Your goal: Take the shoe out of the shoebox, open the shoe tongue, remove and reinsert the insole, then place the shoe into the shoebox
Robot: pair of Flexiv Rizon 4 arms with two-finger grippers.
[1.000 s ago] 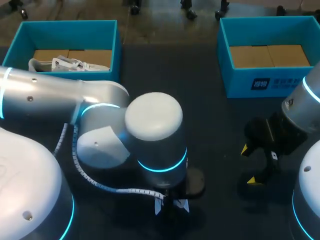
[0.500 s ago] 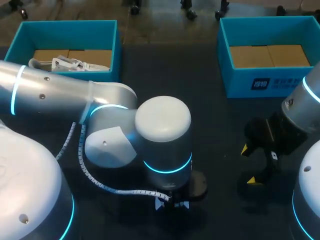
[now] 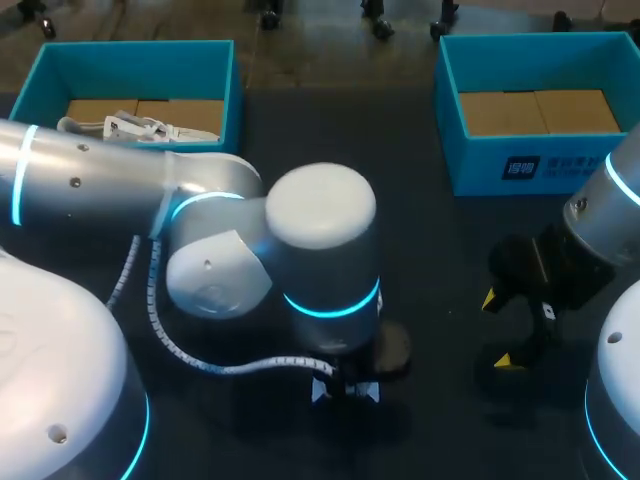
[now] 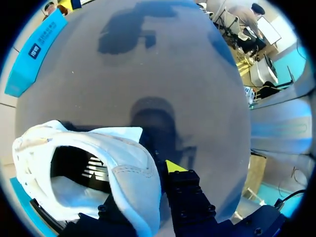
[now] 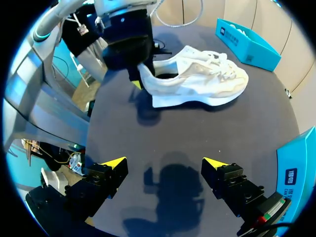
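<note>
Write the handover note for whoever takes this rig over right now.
Left claw: shut on the heel of the white shoe, which stands on its sole on the table, outside any box.
Right claw: open, empty, over bare table short of the shoe.
A second white shoe lies in the left shoebox; the right shoebox holds no shoe.
Done: shoe taken out.
Left: tongue and insole steps cannot be judged from here; the shoe is not yet back in a shoebox.
</note>
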